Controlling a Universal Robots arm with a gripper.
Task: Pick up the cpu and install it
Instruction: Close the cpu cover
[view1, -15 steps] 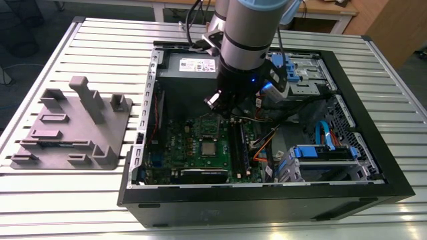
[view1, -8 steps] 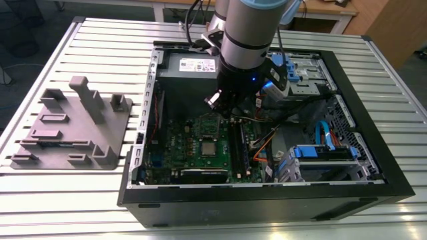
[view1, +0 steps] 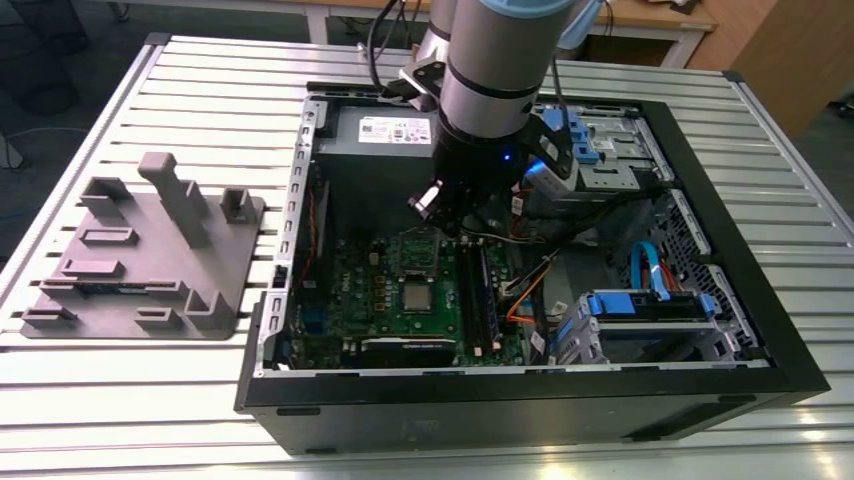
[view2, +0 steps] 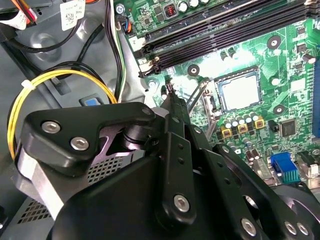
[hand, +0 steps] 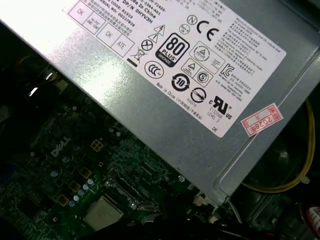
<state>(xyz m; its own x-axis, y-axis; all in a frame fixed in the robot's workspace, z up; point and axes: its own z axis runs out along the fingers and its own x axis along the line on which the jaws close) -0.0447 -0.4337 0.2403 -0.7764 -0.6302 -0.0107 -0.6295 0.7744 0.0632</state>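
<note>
The cpu (view1: 418, 297) is a small silver square lying flat in the socket on the green motherboard (view1: 360, 290) inside the open computer case. It shows in both wrist views too, as the cpu (view2: 240, 93) and the cpu (hand: 103, 213). My gripper (view1: 449, 226) hangs above the board, a little beyond the socket toward the power supply. In the second wrist view the gripper (view2: 170, 91) has its thin black fingers closed together with nothing between them, and it is apart from the chip. A metal socket lever (view2: 198, 97) stands raised beside the fingertips.
The grey power supply (hand: 165, 95) sits close behind the socket. Black memory slots (view2: 225, 25), yellow and black cables (view2: 55, 80) and blue drive bays (view1: 647, 305) crowd the case. A grey plastic fixture (view1: 147, 260) with upright posts lies on the slatted table at the exterior view's left.
</note>
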